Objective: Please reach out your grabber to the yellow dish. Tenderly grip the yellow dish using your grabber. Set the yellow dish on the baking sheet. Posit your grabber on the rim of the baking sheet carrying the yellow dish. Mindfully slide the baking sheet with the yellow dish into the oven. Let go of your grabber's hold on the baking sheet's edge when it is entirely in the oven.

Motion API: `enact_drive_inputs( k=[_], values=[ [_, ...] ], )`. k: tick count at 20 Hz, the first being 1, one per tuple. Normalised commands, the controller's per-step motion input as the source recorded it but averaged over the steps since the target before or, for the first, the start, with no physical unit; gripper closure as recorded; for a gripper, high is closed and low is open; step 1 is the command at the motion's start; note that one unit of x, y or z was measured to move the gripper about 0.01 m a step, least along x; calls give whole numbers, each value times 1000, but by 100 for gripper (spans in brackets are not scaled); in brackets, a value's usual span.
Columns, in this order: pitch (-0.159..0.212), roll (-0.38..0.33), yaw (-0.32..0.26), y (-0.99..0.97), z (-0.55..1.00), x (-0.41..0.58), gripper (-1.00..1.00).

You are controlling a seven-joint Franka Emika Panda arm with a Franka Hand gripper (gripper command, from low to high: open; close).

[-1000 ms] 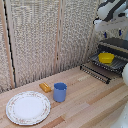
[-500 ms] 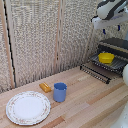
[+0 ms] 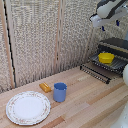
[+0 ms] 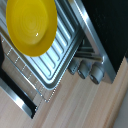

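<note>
Item: yellow dish [image 3: 105, 57]. Shallow round bowl, bright yellow, resting on the baking sheet [image 3: 118, 63] in front of the oven [image 3: 116, 46]; in the wrist view the dish [image 4: 31, 25] covers one end of the ribbed sheet [image 4: 65, 47], the other end bare.

Item: baking sheet. Ribbed metal tray, drawn out over the oven's lowered door [image 3: 95, 72], not inside the cavity.

Item: oven. Black-and-silver, at the exterior view's right, on the counter [image 3: 85, 102]. Round knobs [image 4: 87, 68] show in the wrist view.

Item: end effector [image 3: 111, 23]. Raised well above the oven and dish, touching neither. Fingers are small and blurred in the exterior view and out of the wrist view; whether they are spread or closed cannot be told, though nothing appears held.

Item: blue cup [image 3: 60, 92]. Upright, mid-counter.

Item: orange block [image 3: 45, 87]. Near the cup, apart from it.

Item: patterned white plate [image 3: 28, 107]. Flat, toward the exterior view's left.
</note>
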Motion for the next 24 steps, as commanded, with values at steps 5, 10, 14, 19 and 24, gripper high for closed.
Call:
enact_drive_inputs(
  k=[5,10,14,19,24],
  values=[
    [68,-315,226,-67,-62,-64,-100],
    [93,-370,192,-54,-157,-62,-100],
    [127,-375,153,0,-142,-6,-100],
    [131,-375,140,9,-141,0,-100],
    [184,-358,98,215,-123,-14,-100]
  ],
)
